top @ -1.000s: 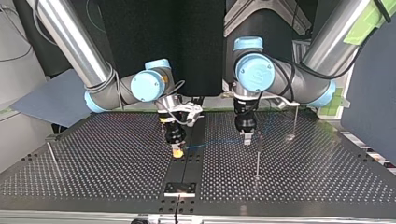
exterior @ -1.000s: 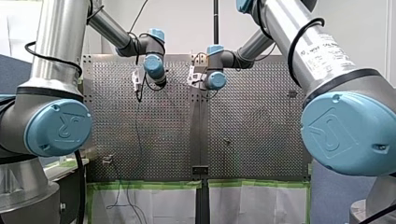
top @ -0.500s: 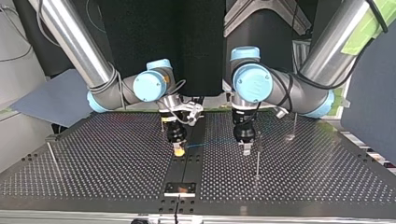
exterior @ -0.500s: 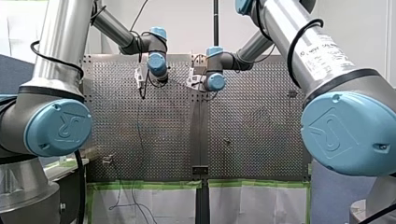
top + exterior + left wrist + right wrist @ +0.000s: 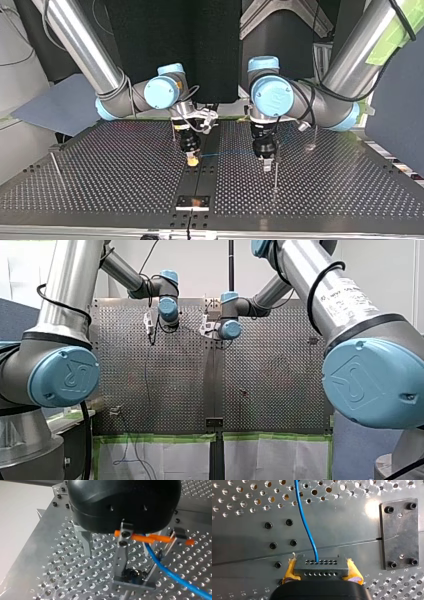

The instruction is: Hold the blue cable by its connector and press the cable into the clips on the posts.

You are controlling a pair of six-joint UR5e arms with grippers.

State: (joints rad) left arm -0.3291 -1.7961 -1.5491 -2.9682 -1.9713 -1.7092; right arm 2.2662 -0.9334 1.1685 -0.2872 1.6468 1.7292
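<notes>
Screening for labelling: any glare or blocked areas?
Right wrist view: glare on the table beside the dark plate; blue cable and connector plain. Left wrist view: my left end effector's black body hides much table. Front view: arm joints block both sides.

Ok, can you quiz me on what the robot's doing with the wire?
1. True or false: my right pincer holds the connector.
2. The cable is: A red, B blue, C green?
3. Fill in: the right pincer's pads are ____.
Key: 1 true; 2 B; 3 yellow.
</notes>
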